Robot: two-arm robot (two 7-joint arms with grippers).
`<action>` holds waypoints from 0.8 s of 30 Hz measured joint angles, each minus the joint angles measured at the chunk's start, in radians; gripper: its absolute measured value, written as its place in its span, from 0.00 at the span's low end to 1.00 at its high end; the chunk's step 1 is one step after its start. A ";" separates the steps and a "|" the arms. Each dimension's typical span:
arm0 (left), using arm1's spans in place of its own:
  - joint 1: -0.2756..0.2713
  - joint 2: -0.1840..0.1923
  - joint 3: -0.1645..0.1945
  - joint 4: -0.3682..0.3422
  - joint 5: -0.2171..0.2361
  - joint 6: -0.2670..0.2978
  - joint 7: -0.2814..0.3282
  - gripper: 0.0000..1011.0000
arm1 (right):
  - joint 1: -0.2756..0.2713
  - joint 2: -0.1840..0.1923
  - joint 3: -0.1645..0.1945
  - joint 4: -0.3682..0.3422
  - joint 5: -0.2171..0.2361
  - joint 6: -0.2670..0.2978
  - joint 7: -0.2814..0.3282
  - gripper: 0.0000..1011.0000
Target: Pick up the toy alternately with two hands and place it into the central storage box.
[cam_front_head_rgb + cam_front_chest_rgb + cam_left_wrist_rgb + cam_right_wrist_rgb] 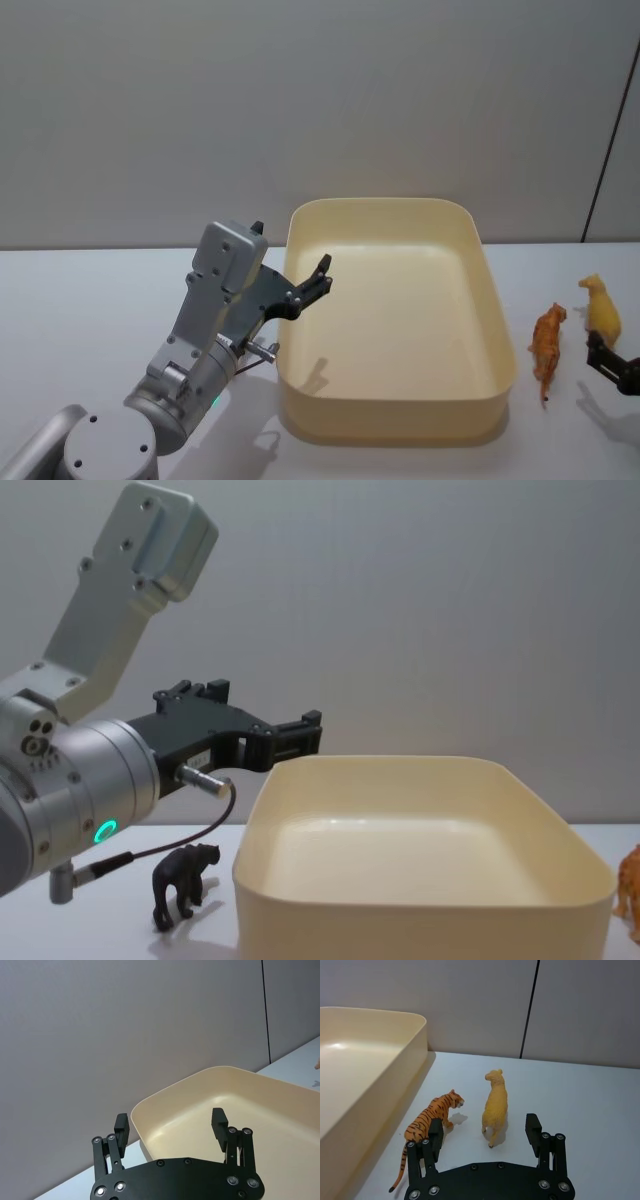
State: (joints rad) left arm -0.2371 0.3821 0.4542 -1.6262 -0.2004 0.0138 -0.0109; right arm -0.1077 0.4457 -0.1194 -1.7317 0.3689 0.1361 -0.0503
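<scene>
Soft, even overhead light, faint shadows beside the central storage box (390, 415), mild sheen inside.

Before me spreads a flat white matte tabletop (90, 290), smooth and unmarked, running back to a plain grey wall (300, 100) that stands upright directly behind it. The two meet in a straight line across my head view. Off to my right a thin black vertical seam (529, 1010) cuts the wall from the table's far edge upward. On its far side stands a lighter grey wall panel (590, 1010). Soft grey shadows lie on the tabletop.
</scene>
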 joint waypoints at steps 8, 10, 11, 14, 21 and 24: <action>0.000 0.000 0.000 0.000 0.000 0.000 0.000 0.99 | 0.077 -0.035 -0.012 0.097 -0.029 0.018 0.018 0.99; 0.000 0.000 0.000 0.000 0.000 0.000 0.000 0.99 | 0.101 -0.045 -0.016 0.128 -0.035 0.020 0.022 0.99; 0.000 0.000 0.000 0.000 0.000 0.000 0.000 0.99 | 0.109 -0.048 -0.017 0.137 -0.038 0.020 0.023 0.99; 0.000 0.000 0.000 0.000 0.000 0.000 0.000 0.99 | 0.138 -0.062 -0.022 0.175 -0.048 0.021 0.029 0.99; 0.000 0.000 0.000 0.000 0.000 0.000 0.000 0.99 | 0.210 -0.096 -0.037 0.268 -0.072 0.020 0.047 0.99; 0.000 0.000 0.000 0.000 0.000 0.000 0.000 0.99 | 0.241 -0.110 -0.045 0.310 -0.086 0.018 0.055 0.99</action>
State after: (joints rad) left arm -0.2371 0.3821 0.4543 -1.6262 -0.2004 0.0138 -0.0109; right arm 0.1333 0.3355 -0.1642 -1.4218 0.2831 0.1540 0.0050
